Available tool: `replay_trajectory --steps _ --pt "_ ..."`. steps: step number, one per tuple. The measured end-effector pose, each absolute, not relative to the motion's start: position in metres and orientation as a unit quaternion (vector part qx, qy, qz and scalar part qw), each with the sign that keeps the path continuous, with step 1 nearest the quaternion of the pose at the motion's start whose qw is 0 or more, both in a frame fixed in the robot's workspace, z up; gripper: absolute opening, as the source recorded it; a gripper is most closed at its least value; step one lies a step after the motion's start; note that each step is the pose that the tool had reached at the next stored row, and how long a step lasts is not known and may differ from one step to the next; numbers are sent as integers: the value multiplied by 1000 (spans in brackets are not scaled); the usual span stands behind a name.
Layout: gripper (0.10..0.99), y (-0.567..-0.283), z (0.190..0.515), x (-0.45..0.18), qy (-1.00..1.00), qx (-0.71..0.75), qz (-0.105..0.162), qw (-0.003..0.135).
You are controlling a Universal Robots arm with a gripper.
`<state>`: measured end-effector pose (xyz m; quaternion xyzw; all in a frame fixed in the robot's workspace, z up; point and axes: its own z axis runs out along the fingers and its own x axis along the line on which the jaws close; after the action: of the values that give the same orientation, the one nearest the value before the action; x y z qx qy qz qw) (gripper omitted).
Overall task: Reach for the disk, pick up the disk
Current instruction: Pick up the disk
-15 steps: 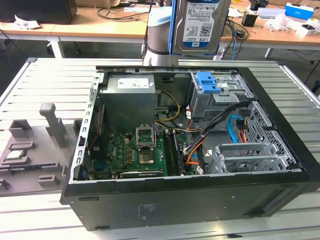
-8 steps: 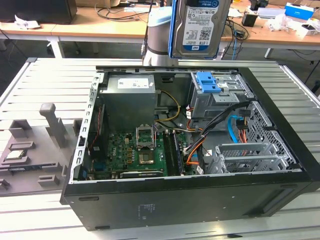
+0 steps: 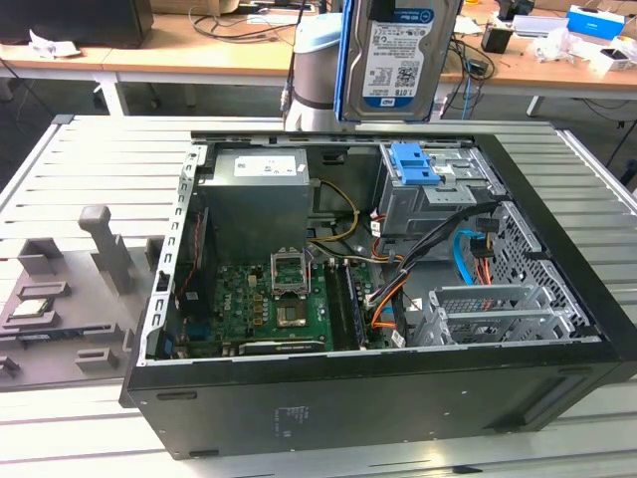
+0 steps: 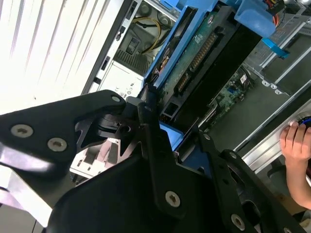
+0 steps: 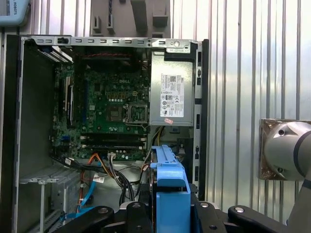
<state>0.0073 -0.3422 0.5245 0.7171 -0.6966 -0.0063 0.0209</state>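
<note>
Second wrist view first: what did the gripper (image 4: 170, 133) have?
– It was clamped on the disk (image 4: 206, 51), by the blue frame along its edges.
– How would it handle?
– Stiff, fairly heavy, shock-sensitive, I'd judge; the frame was the safe hold. In the exterior view it hung upright above the open computer case (image 3: 398, 398), silver with a white-and-blue label

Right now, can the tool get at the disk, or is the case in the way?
Yes, it looks so: the tool appears shut on the disk's blue frame, and the disk hangs upright above the open case, clear of its walls.
</note>
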Motion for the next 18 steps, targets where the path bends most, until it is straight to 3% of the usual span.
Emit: replay_trajectory --steps 18 --pt "365 -342 511 7 -697 717 -6 21"
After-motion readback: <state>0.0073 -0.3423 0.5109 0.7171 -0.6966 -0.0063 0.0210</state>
